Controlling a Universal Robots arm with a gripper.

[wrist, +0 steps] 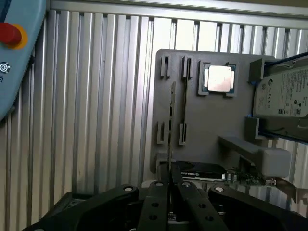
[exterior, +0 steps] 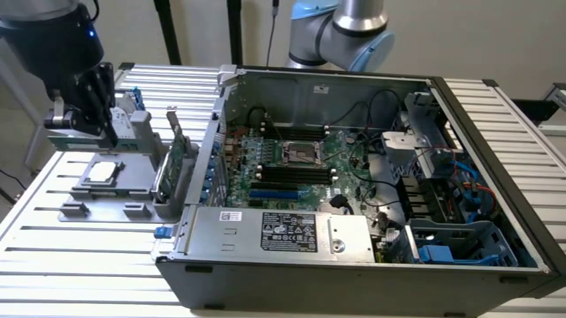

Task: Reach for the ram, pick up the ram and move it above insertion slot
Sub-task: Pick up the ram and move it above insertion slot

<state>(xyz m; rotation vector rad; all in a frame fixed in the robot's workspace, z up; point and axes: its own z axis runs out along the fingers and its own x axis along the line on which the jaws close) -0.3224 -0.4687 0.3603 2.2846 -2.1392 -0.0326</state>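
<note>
While the black jaws were clamped on the long, thin, dark-green ram stick (wrist: 172,120), the stick appeared edge-on in the wrist view, held over the flat grey plastic holder tray (wrist: 211,125). A square silver processor chip (wrist: 220,78) lay in one tray pocket, with a labelled hard drive (wrist: 284,94) beside it. The tray rested on the ribbed aluminium worktop (wrist: 96,120), at the exterior view's left of the open grey computer case (exterior: 354,265).

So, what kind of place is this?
Probably a robotics lab bench for computer assembly: an open computer case with its motherboard on a slatted metal table, a robot arm behind it, a grey fixture holding parts.
</note>
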